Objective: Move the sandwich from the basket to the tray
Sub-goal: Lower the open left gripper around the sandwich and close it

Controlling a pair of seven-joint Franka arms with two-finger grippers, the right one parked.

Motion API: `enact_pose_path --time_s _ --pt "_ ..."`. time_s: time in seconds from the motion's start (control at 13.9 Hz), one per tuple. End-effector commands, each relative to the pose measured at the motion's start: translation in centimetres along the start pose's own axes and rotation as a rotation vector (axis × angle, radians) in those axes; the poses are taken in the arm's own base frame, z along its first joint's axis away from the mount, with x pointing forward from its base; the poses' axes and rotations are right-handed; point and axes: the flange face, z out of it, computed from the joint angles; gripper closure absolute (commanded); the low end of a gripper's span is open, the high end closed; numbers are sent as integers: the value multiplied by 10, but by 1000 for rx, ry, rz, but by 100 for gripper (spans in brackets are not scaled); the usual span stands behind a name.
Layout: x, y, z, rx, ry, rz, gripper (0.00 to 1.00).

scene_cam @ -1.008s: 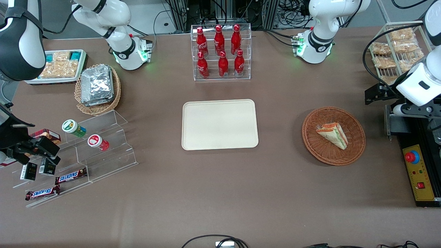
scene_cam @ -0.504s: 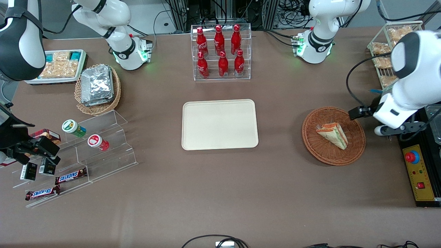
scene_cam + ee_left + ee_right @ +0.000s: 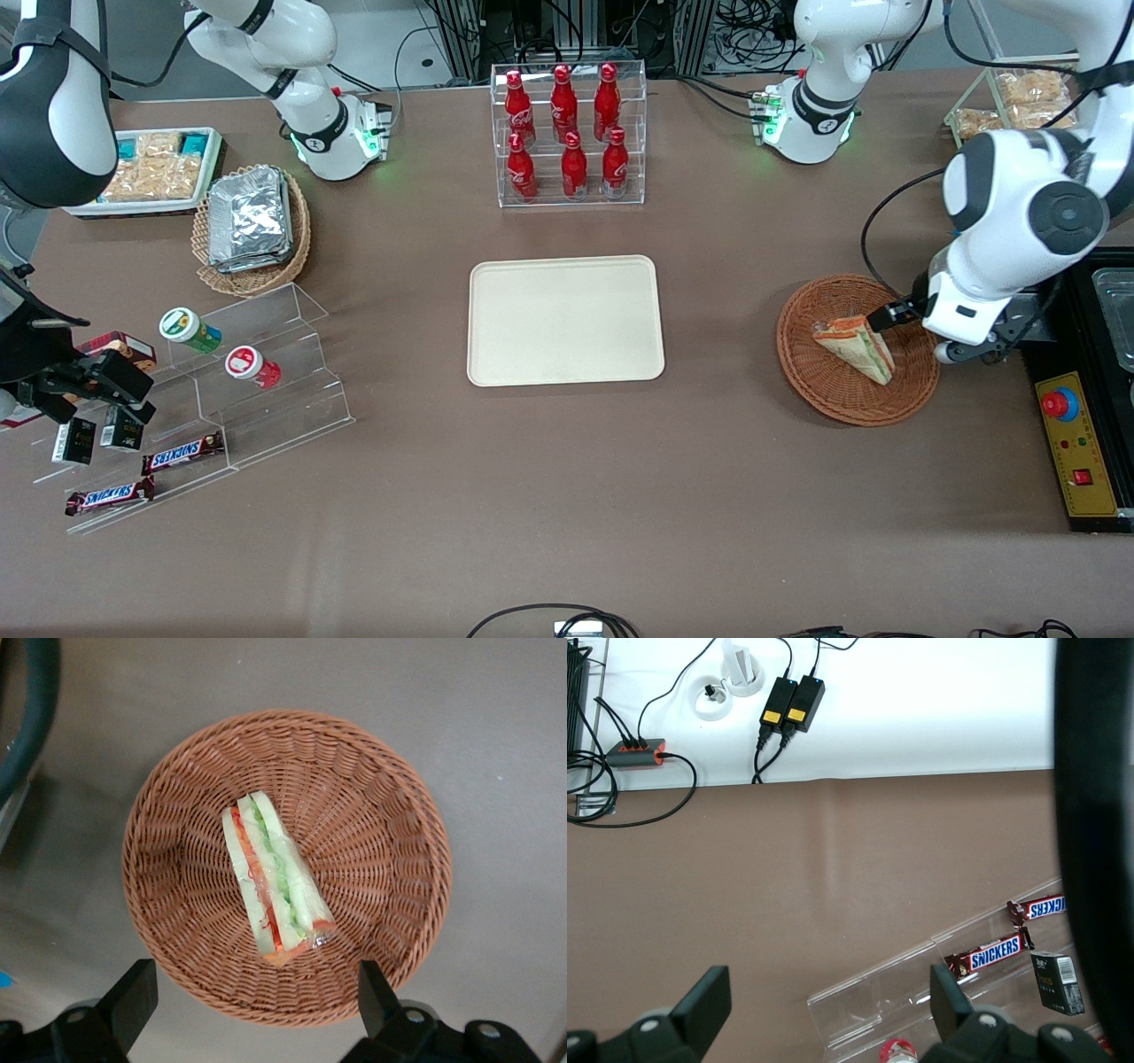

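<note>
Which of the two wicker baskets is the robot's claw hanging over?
The reddish-brown basket holding the sandwich; the open gripper hovers above it. The tan basket holds foil packets.

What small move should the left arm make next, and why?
Probably lower straight down: the gripper hangs open above the basket with nothing between its fingers, and the sandwich lies untouched inside while the tray holds nothing.

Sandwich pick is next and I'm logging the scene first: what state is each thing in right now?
sandwich: lying in the basket, wrapped, not gripped.
basket: on the table, holding only the sandwich.
tray: flat on the table, nothing on it.
gripper: open, hovering above the basket, fingers apart and touching nothing.
bottles: upright in their clear rack.
</note>
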Motion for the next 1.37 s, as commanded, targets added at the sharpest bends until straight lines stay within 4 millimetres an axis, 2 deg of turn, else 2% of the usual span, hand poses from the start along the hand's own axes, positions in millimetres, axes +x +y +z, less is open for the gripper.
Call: enact_pose_path --time_s 0.0,0.29,0.94,1.3 --pt "-8 1 12 13 33 -94 0" --pt "-10 5 42 -14 51 -208 0" --pt "-24 7 111 -61 64 -269 0" --pt "-24 8 131 -67 57 -287 0"
